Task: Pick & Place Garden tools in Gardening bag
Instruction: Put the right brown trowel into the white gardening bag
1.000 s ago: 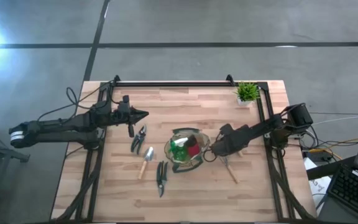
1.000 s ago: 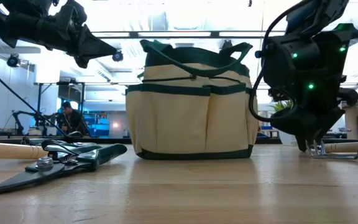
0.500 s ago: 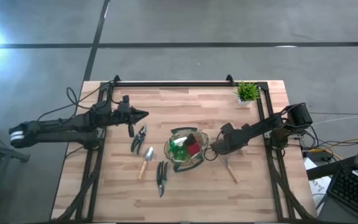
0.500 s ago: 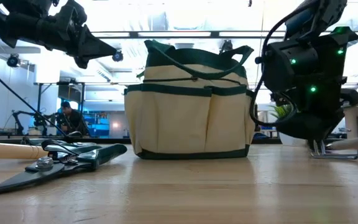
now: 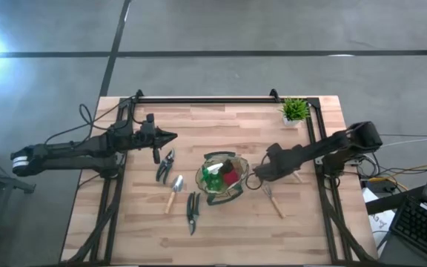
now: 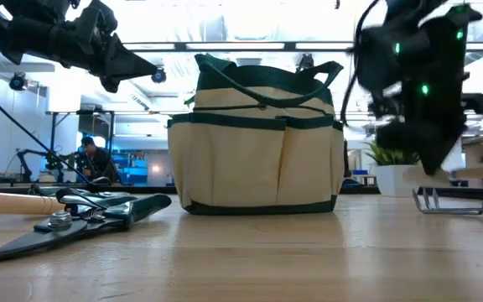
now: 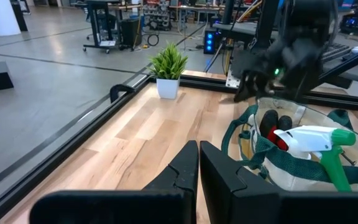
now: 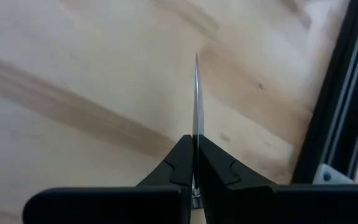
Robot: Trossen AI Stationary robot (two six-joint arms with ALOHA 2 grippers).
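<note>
The gardening bag (image 5: 223,178) stands mid-table with a green spray bottle (image 7: 316,140) and a red-and-black piece (image 7: 277,140) inside. Left of it lie black shears (image 5: 165,167), a trowel (image 5: 175,191) and a second pair of shears (image 5: 192,211). The wood-handled rake (image 5: 274,202) lies flat right of the bag, and its metal head (image 6: 443,200) rests on the table. My right gripper (image 5: 256,176) hangs shut just beyond that head, on its far side. My left gripper (image 5: 170,136) hovers shut over the table, left of the bag. My right gripper has a thin silvery strip (image 8: 196,93) between its shut fingers, seen edge-on and reaching forward past the fingertips. I cannot tell what this strip belongs to. In the low view the rake's head lies on the table below the gripper.
A small potted plant (image 5: 295,111) stands at the far right corner. Black frame rails (image 5: 321,148) run along the table's sides and far edge. Bare wood lies along the near edge and far of the bag. A person (image 6: 90,159) sits in the room behind.
My right gripper has shut its fingers and risen beyond the rake's head, which stays on the table.
</note>
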